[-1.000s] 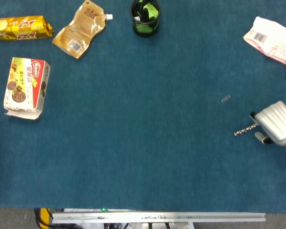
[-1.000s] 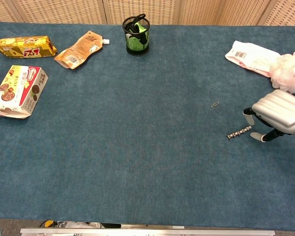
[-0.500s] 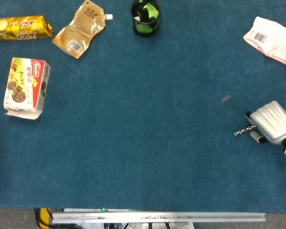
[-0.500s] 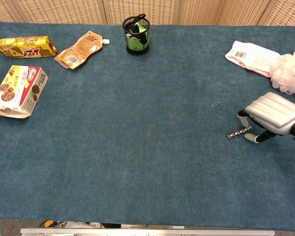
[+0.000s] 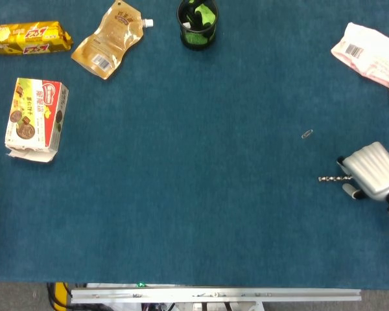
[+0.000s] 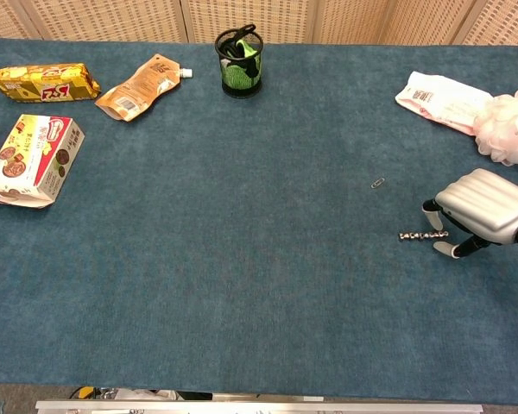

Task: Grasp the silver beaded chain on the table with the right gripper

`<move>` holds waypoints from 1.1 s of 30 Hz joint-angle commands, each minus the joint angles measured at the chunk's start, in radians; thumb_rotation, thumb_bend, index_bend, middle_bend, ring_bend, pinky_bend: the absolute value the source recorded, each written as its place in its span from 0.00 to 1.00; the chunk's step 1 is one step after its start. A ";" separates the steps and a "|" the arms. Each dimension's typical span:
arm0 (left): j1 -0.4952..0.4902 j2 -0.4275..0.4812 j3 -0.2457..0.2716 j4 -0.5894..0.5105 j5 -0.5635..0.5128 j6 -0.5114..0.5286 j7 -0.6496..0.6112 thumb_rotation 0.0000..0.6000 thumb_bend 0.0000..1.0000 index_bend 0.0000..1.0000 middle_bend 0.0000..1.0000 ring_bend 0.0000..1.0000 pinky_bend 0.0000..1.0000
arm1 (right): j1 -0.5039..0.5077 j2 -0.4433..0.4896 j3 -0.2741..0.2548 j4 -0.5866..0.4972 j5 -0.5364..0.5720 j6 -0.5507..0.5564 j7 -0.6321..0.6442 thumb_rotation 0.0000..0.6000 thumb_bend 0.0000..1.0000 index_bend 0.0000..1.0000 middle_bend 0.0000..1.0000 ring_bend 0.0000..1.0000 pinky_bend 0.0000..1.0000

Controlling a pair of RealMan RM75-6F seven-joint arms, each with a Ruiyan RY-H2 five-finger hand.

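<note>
One end of the silver beaded chain [image 5: 329,178] disappears under your right hand [image 5: 371,171] in the head view, fingers curled down beside it, though whether they truly pinch it cannot be told; the chain now lies level just below the paperclip [image 5: 306,135], where half a second ago it slanted upward. In the chest view the same hand [image 6: 482,207] arches over the chain's [image 6: 421,235] right end, and far up-left of the paperclip [image 6: 378,183] the black mesh cup [image 6: 240,60] holds something green.
</note>
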 commanded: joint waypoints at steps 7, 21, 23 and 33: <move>0.002 0.001 0.000 -0.001 -0.002 0.000 0.003 1.00 0.21 0.00 0.02 0.02 0.01 | 0.006 -0.006 0.006 0.005 0.009 -0.007 0.002 1.00 0.27 0.55 0.82 0.83 1.00; 0.002 0.000 0.000 -0.002 -0.002 -0.001 0.006 1.00 0.21 0.00 0.02 0.02 0.01 | 0.002 -0.010 0.001 0.010 0.025 -0.011 -0.002 1.00 0.33 0.56 0.82 0.83 1.00; 0.002 0.000 -0.001 -0.003 -0.002 -0.001 0.008 1.00 0.21 0.00 0.02 0.02 0.01 | 0.002 -0.012 0.001 0.012 0.023 -0.011 -0.002 1.00 0.33 0.56 0.82 0.83 1.00; 0.002 0.000 -0.001 -0.001 -0.005 -0.004 0.006 1.00 0.21 0.00 0.02 0.02 0.01 | 0.001 -0.021 -0.002 0.019 0.024 -0.010 -0.006 1.00 0.33 0.56 0.82 0.83 1.00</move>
